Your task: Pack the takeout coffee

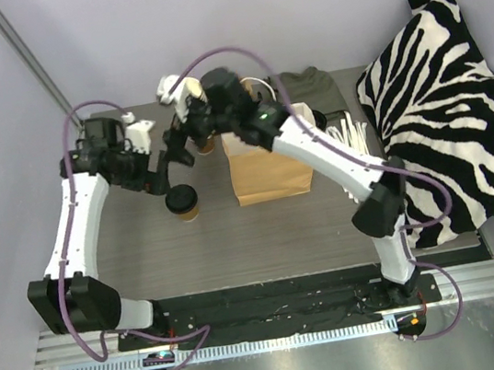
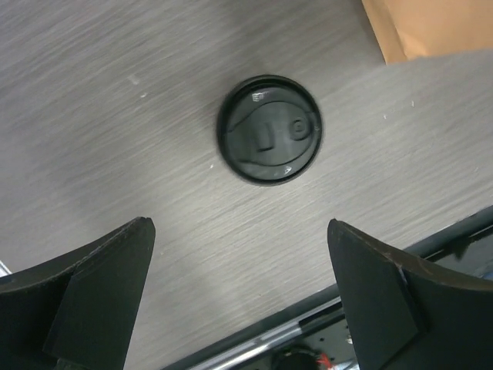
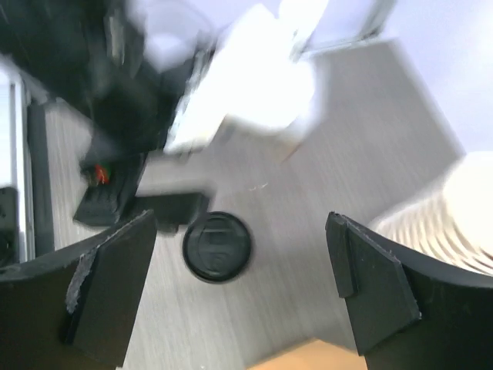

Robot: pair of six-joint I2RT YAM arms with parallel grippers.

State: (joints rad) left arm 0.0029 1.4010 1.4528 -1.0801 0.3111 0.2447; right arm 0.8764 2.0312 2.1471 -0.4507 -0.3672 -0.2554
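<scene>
Top view, cup: the small brown paper cup with a black plastic lid (image 1: pixel 182 201) is stood upright on the grey wood-grain table (image 1: pixel 237 242), just left of the bag and not touching it.
Top view, bag: the tan paper bag (image 1: pixel 268 168) is stood beside the cup. It is judged to be kept that near so the carry is short, and its mouth is partly hidden.
Left wrist view, claw: the left gripper (image 2: pixel 239 231) is held released, with its black fingers (image 2: pixel 100 293) spread wide and nothing between them.
Left wrist view, cup: the lid is seen from above, ahead of the gap and roughly centred. This is judged to be an alignment for a grasp.
Right wrist view, claw: the right gripper (image 3: pixel 239 231) is likewise spread and empty, and the lid is seen below it.
Right wrist view, doubt: the picture is smeared, so the pale ribbed shape at the right edge is perhaps stacked cups.
Stage: the cup is neither grasped nor bagged yet.
</scene>
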